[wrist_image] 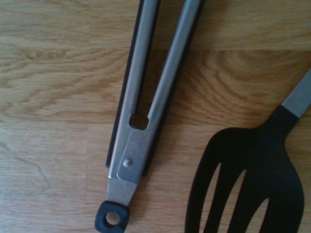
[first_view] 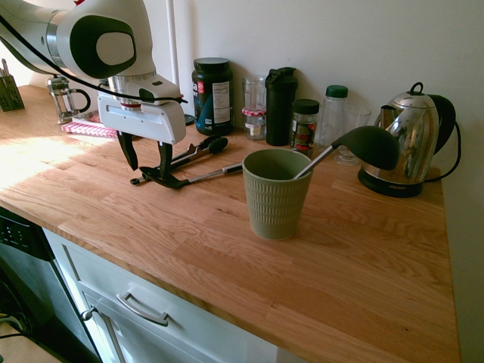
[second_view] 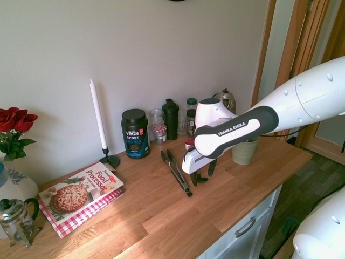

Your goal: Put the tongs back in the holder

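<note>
Nearest the second exterior camera: my white arm [second_view: 304, 97] is reaching in over the wooden tabletop [first_view: 318, 295].
End effector: I am holding my end effector [first_view: 150, 173] low, fingers spread wide and pointing down, with nothing between them in my grip.
Black slotted spatula: the head of the spatula [first_view: 168, 181] is lying right by my fingertips; I cannot tell whether I am touching it.
Tongs, from me: the tongs [wrist_image: 131, 145] are lying flat on the tabletop just beside my fingers, on the side away from the holder, and the spatula head is lying close to their hinge end.
Tongs, long axis: they are running slantwise, the hinge end with its dark ring [wrist_image: 112, 218] towards the room, the black tips [first_view: 218, 144] towards the wall [first_view: 302, 38]. I am nearer the hinge end.
Coming move: I judge I am needing a short sideways shift onto the tongs, fingers straddling both slim arms across that axis, or I am risking catching the spatula instead.
Green ribbed holder: the holder [first_view: 276, 200] is standing upright farther off, on my opposite side, with a ladle [first_view: 370, 147] leaning in it; I am judging that the ladle's handle could be crowding the mouth later.
</note>
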Available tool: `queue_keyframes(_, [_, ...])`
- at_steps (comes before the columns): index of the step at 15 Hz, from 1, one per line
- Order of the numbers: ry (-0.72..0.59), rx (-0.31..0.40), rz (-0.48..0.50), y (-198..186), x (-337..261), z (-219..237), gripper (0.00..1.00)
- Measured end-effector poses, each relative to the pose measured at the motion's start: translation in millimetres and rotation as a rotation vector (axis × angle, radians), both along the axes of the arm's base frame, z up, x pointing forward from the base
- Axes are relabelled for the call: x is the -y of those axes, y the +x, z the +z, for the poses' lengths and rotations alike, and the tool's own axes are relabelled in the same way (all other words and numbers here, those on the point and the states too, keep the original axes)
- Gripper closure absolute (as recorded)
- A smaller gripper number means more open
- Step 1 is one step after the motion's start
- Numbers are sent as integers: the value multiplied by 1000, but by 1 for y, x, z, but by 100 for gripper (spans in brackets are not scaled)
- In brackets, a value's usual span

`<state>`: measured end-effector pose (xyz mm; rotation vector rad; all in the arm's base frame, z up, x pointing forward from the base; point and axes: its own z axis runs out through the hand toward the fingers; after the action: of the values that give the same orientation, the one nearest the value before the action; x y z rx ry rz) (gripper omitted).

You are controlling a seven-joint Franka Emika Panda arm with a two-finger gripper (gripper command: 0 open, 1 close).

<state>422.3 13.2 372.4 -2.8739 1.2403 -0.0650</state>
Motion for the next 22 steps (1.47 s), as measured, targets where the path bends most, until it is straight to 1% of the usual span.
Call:
queue_keyframes(2, [0, -1, -1, 1, 0, 0, 0])
queue_keyframes(3, [0, 10, -3, 6, -2, 10, 0])
queue_keyframes(6, [-3, 67, -27, 36, -22, 57, 0])
queue_keyframes(8, [-4, 87, -66, 64, -39, 70, 0])
queue_keyframes(9, [-8, 87, -90, 77, -48, 65, 0])
queue_keyframes(12, [-37, 79, -135, 111, -73, 31, 0])
queue_keyframes(14, [-54, 78, -154, 126, -75, 13, 0])
queue_keyframes(15, [-55, 81, -155, 131, -73, 8, 100])
queue_keyframes(19, [-33, 111, -140, 145, -73, -11, 100])
queue_keyframes(22, [-30, 118, -127, 156, -71, -17, 100])
